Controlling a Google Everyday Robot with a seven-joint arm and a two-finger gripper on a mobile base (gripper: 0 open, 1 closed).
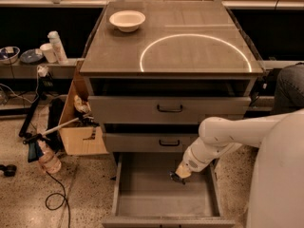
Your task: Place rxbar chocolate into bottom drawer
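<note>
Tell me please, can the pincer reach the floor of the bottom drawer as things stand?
Probably yes. The bottom drawer is pulled open, and the pincer hangs over its grey floor, right of the middle. Nothing visible lies between them.

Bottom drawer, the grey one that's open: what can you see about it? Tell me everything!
The wide grey metal-looking bottom drawer is the lowest of three, pulled out toward the camera. It is a shallow tray with a plain floor and low side walls. The tool of the white robot arm hangs over its back right part, below the shut grey middle drawer; whether they touch cannot be told.
</note>
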